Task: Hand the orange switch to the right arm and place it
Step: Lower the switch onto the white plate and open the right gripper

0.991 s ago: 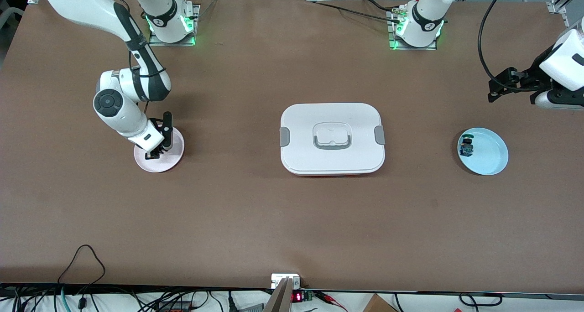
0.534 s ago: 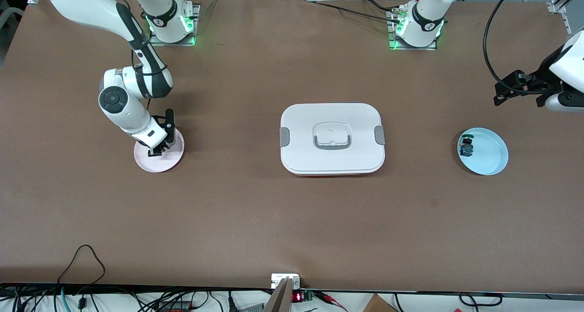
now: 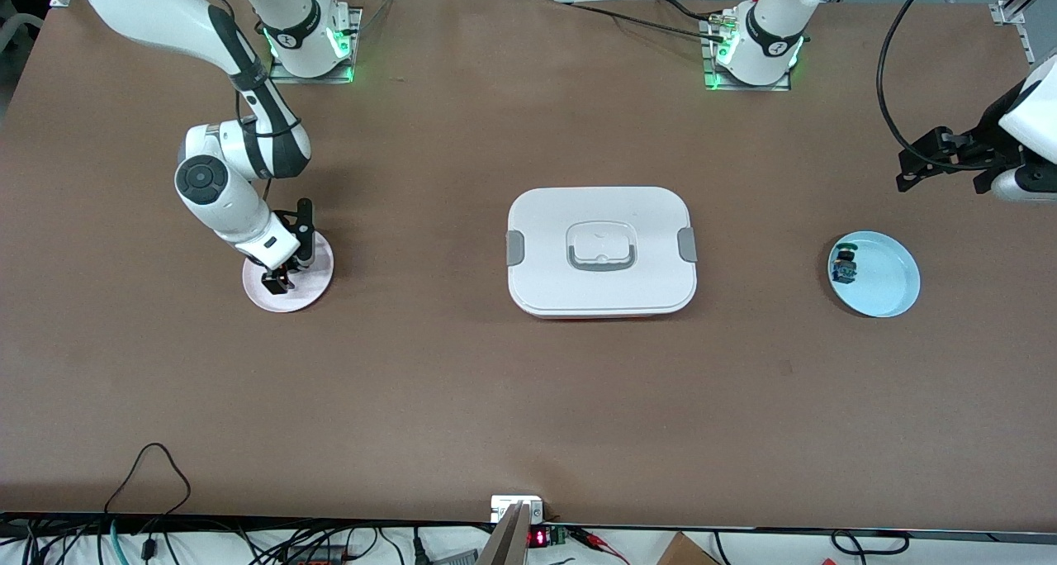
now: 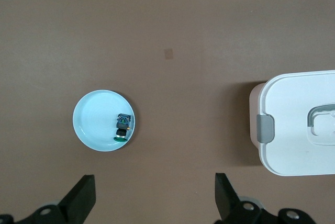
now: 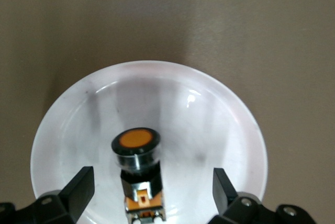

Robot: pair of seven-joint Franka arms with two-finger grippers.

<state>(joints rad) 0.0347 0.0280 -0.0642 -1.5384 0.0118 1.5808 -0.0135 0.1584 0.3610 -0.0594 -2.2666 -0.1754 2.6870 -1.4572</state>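
Note:
The orange switch (image 5: 137, 171) lies on its side in the pink plate (image 5: 209, 119), orange cap up in the right wrist view and touching neither finger. My right gripper (image 5: 152, 187) hangs low over that plate (image 3: 312, 289), open, one finger on each side of the switch. In the front view the right gripper (image 3: 281, 277) hides most of the switch. My left gripper (image 3: 912, 164) is open and holds nothing; it hangs over bare table toward the left arm's end, beside the blue plate (image 3: 892, 292).
A white lidded box (image 3: 601, 251) with a handle stands mid-table. The blue plate (image 4: 94, 124) holds a small switch with a green cap (image 4: 122, 127), also seen in the front view (image 3: 844, 264). Cables lie along the table's near edge.
My right gripper has opened and let go of the orange switch, which now rests in the pink plate. The left arm drew back a little toward its end of the table.

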